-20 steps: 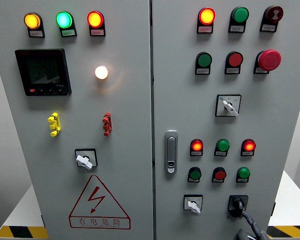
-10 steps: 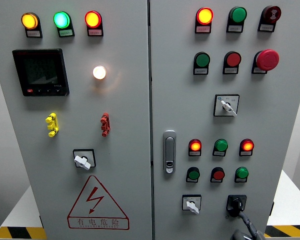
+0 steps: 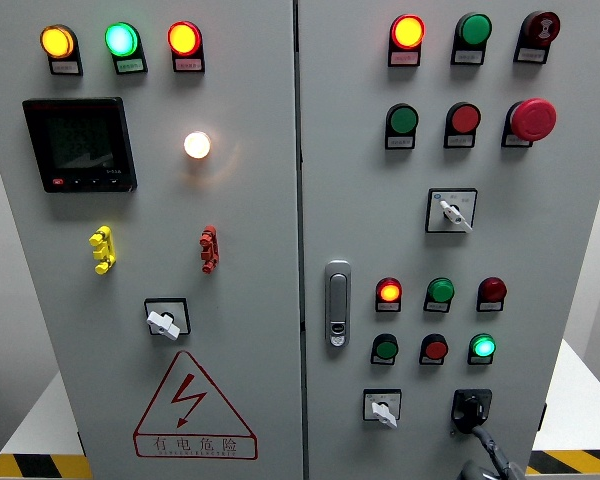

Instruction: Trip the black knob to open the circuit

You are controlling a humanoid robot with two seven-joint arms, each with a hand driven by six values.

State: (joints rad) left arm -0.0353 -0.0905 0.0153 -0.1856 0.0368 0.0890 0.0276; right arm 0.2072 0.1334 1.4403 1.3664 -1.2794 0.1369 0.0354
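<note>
At the bottom edge, right of centre, a dark robot hand (image 3: 490, 462) rises into the frame, coming in from below. Only the top of it shows, with one finger reaching up to the black knob (image 3: 469, 409). Whether the fingers are apart or together cannot be told, nor whether the finger touches the knob.

The black knob sits on a dark square plate in the lower right of a grey electrical cabinet (image 3: 280, 420) that fills the frame. To its left on the same row is a white-handled rotary switch (image 3: 383, 408).

Above them are two rows of three small lamps. In the upper row the left red lamp (image 3: 389, 291) glows, the green lamp (image 3: 440, 291) beside it is unlit, and the right red lamp (image 3: 492, 290) is dark. In the lower row the right green lamp (image 3: 483, 346) glows brightly.

A metal door handle (image 3: 337, 303) stands upright just right of the centre seam. Higher on the right door is a second white rotary switch (image 3: 451, 211), and above it a red mushroom button (image 3: 533, 119).

On the left door, low down, is a red triangular warning sign (image 3: 193, 408) with a lightning bolt. Above it is another rotary switch (image 3: 166, 320), a yellow clip (image 3: 103, 249), a red clip (image 3: 209, 249), a lit white lamp (image 3: 197, 145) and a black display meter (image 3: 78, 144).
</note>
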